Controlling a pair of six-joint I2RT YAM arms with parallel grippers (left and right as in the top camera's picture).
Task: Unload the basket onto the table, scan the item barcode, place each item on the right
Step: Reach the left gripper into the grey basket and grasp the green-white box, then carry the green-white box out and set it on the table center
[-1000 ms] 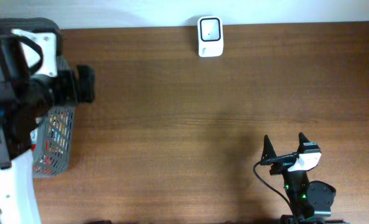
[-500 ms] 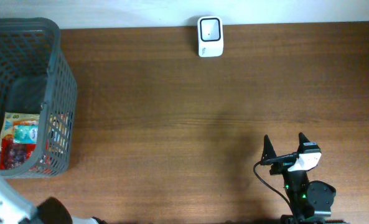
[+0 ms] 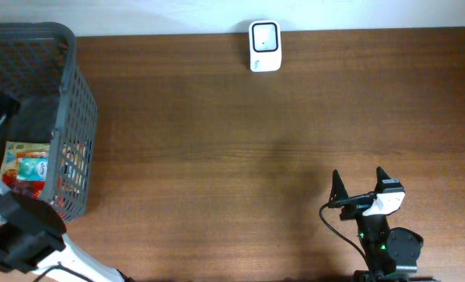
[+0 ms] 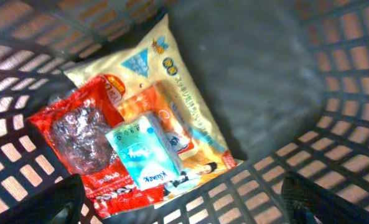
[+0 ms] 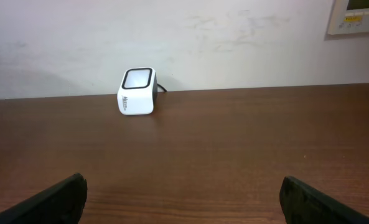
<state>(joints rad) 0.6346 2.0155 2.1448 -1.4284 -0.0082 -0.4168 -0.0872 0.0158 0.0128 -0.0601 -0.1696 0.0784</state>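
Observation:
The items lie in a dark mesh basket (image 3: 75,117) at the table's left edge: a yellow snack bag (image 4: 172,74), a red packet (image 4: 78,140) and a small teal tissue pack (image 4: 144,152) on top. No barcode shows on them. My left gripper (image 4: 184,211) hovers open above the basket's middle, with nothing between its fingers. The white barcode scanner (image 3: 264,45) stands at the table's far edge, also in the right wrist view (image 5: 137,91). My right gripper (image 3: 358,178) rests open and empty at the near right, facing the scanner.
The basket's wall (image 4: 333,155) rises around the packets on all sides. My left arm (image 3: 20,235) reaches in at the near left corner. A wall panel (image 5: 358,15) hangs behind the table at the far right.
The left arm swung from over the basket's far side down to its middle, uncovering the basket and the packets. The right arm has not moved.

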